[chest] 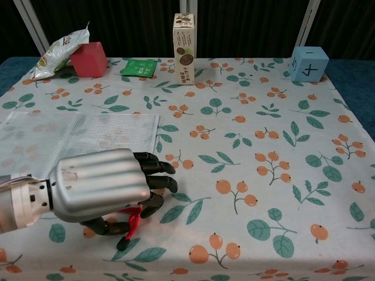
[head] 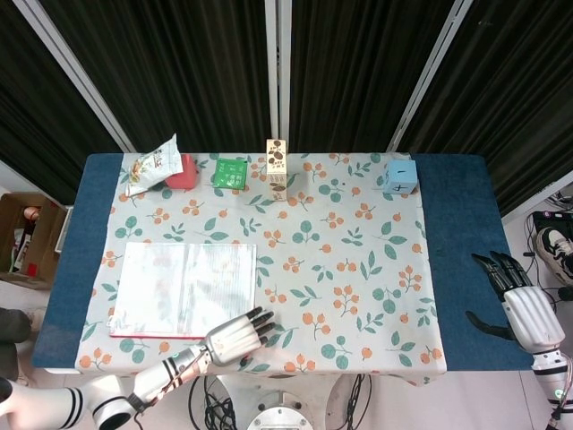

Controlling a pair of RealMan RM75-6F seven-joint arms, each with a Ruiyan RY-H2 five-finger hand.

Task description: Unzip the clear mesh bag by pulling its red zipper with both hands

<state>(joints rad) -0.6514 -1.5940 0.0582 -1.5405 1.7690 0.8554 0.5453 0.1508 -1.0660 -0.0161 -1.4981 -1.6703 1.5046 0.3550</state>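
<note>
The clear mesh bag (head: 183, 287) (chest: 76, 137) lies flat on the left of the floral cloth, its red zipper (head: 152, 338) running along its near edge. The red zipper pull (chest: 132, 221) with a black tip lies on the cloth at the bag's near right corner. My left hand (head: 235, 338) (chest: 105, 187) rests at the pull, fingers curled above it and thumb beneath. Whether it pinches the pull is hidden. My right hand (head: 519, 305) hovers over the table's right edge, fingers spread and empty; the chest view does not show it.
Along the far edge stand a snack bag (chest: 58, 50), a red block (chest: 89, 60), a green packet (chest: 139, 67), a tall carton (chest: 184, 50) and a blue cube (chest: 309, 63). A cardboard box (head: 27, 237) sits on the floor at the left.
</note>
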